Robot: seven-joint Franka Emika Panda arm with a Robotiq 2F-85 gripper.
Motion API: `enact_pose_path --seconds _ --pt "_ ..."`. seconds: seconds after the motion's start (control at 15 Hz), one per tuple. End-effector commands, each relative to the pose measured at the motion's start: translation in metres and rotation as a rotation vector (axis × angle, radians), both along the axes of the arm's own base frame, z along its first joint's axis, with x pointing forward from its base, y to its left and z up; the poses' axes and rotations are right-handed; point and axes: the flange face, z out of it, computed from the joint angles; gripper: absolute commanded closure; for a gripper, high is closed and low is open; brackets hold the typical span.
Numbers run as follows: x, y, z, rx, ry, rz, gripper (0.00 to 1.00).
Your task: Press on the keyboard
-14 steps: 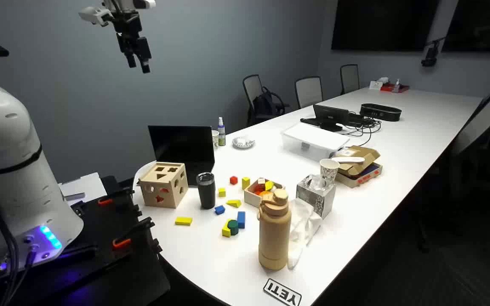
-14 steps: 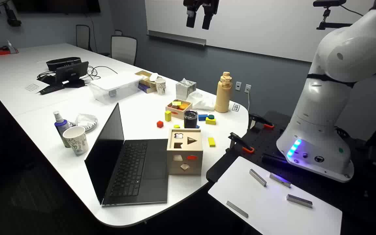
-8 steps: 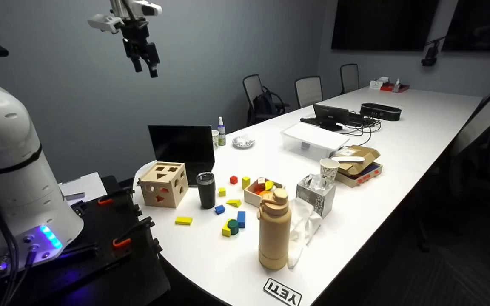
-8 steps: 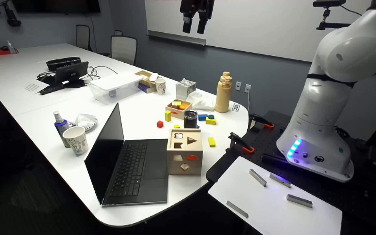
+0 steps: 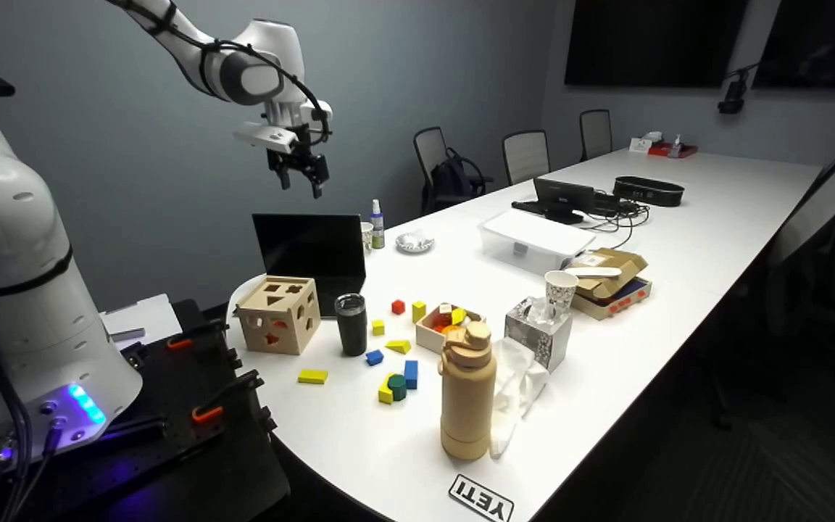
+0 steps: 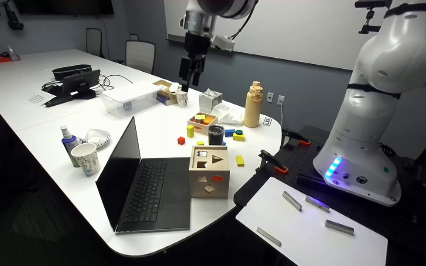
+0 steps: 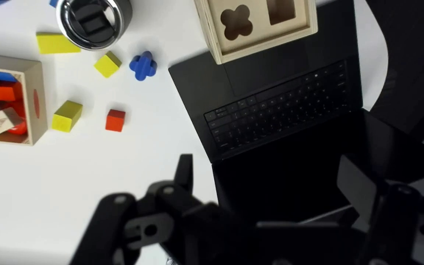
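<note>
Hanging above the open black laptop (image 6: 176, 192) and apart from it, your black two-finger gripper (image 5: 301, 190) has its fingers (image 7: 185, 173) spread wide. You have the flat black keyboard (image 7: 276, 108) facing up on the laptop's base, in front of its dark screen (image 6: 118, 177). A pale wooden cube (image 6: 210, 171) with shaped holes stands at the laptop's front edge; you cannot tell whether they touch. Off the laptop's side lie a small red block (image 7: 115, 120) and a blue four-lobed block (image 7: 143, 66).

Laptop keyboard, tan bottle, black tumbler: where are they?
Laptop keyboard (image 7: 282, 106): wrist view, on its middle keys.
Tan bottle (image 5: 467, 395): in an exterior view, on its body.
Black tumbler (image 5: 352, 328): in an exterior view, on its side.
</note>
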Motion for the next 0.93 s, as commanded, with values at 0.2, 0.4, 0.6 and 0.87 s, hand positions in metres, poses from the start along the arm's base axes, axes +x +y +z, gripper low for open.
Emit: enact_pose_path --seconds 0.2,0.4,0.6,0.87 --pt "0.051 0.069 -0.113 0.048 0.016 0.115 0.25" --pt "0.062 0.089 -0.15 0.051 0.031 0.14 0.41" --pt "0.069 0.102 -0.184 0.065 0.055 0.17 0.65" --pt "0.074 0.12 -0.222 0.097 0.093 0.198 0.95"
